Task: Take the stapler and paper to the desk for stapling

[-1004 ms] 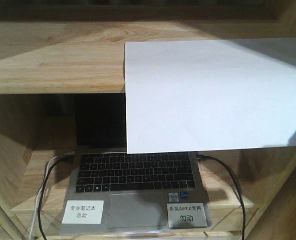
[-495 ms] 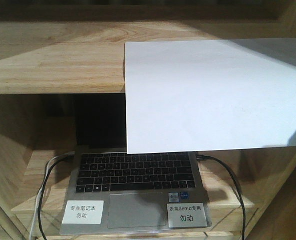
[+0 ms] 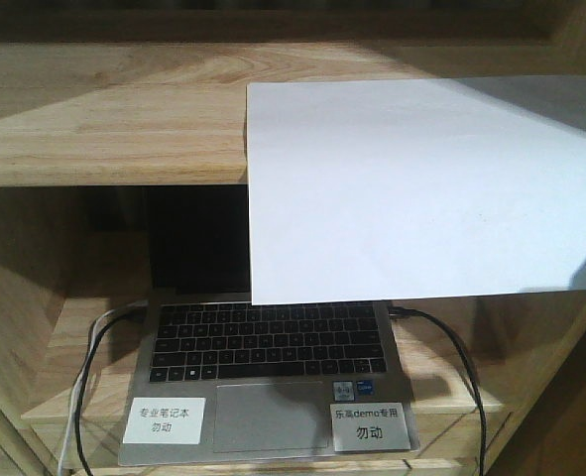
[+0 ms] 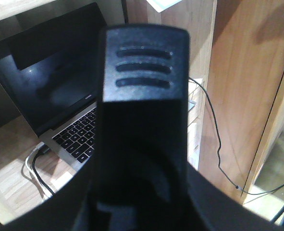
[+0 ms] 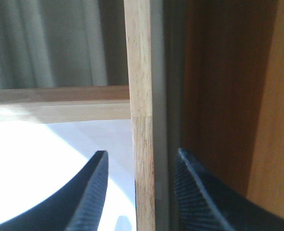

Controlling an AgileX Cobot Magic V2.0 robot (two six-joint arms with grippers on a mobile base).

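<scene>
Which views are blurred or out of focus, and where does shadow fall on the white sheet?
Front view: sharp; shadow covers the paper at its upper right corner. Left wrist view: a black part near the lens is blurred. Right wrist view: the right gripper looks soft, the paper is glaring white.

Dim, soft focus; diagonal shadow across paper (image 3: 421,188).

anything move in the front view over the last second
Nothing visibly changed. The paper overhangs the front edge of the shelf at the same spot and angle, covering part of the laptop screen below, and the laptop sits where it was. Only the front view has earlier pictures to compare.
</scene>
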